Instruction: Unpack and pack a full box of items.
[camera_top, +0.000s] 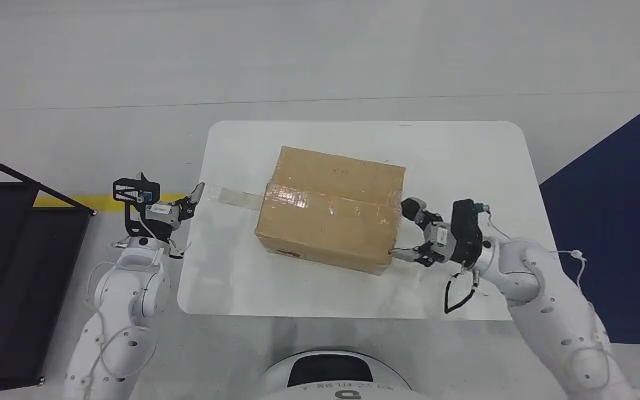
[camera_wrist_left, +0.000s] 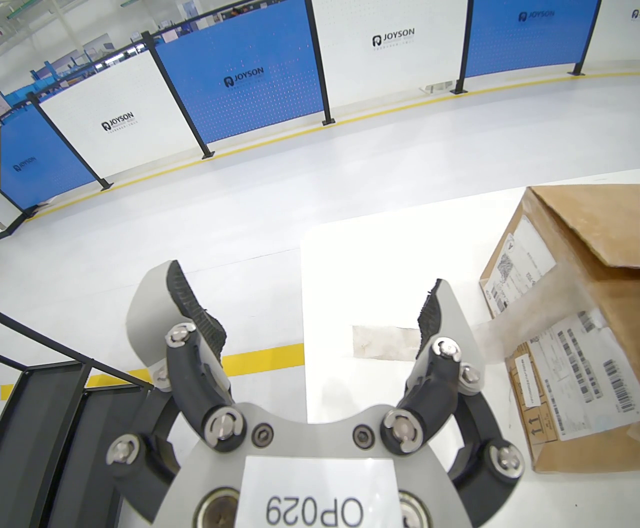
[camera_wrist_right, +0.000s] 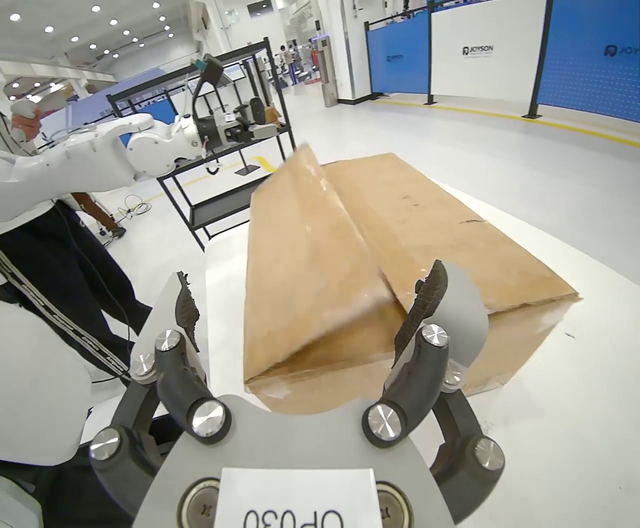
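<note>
A cardboard box (camera_top: 332, 208) sits near the middle of the white counter (camera_top: 470, 160). Off one end of the box the left claw (camera_wrist_left: 305, 277) is spread wide, and a strip of clear tape (camera_wrist_left: 530, 300) stretches from the box onto the counter. At the box's opposite end the right claw (camera_wrist_right: 311, 272) gapes wide, gripping nothing.

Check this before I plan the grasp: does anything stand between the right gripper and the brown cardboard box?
Nothing visible does. The open right gripper faces the end of the brown cardboard box directly, with no object between.
</note>
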